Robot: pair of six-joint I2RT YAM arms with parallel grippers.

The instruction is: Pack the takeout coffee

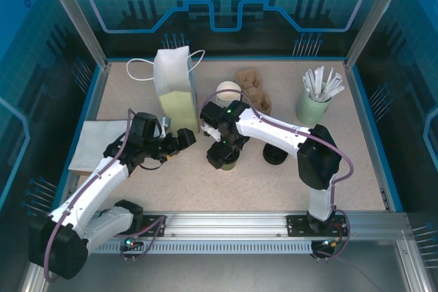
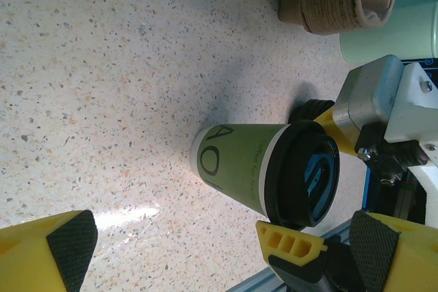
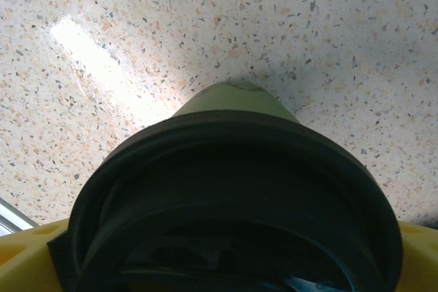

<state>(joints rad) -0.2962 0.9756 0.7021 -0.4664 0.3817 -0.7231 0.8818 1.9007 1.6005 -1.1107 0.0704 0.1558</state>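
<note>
Both checked: my right fingers (image 1: 224, 154) are open around the black lid (image 2: 304, 172) of the takeout coffee (image 2: 236, 165), upright on the worktop (image 2: 102, 100); left fingers (image 1: 183, 138) gape wide, empty.

From above and behind, the top camera takes in the whole bench (image 1: 171, 189). All three views share the takeout coffee (image 2: 239, 169): the left wrist camera faces it toward 3 o'clock, nearby, and the right looks down close over it.

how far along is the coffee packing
Done: the lid is on the cup. In hand: nothing; the right pincer is open at the lid, cup standing on the table. To do: put it into the bag.
</note>
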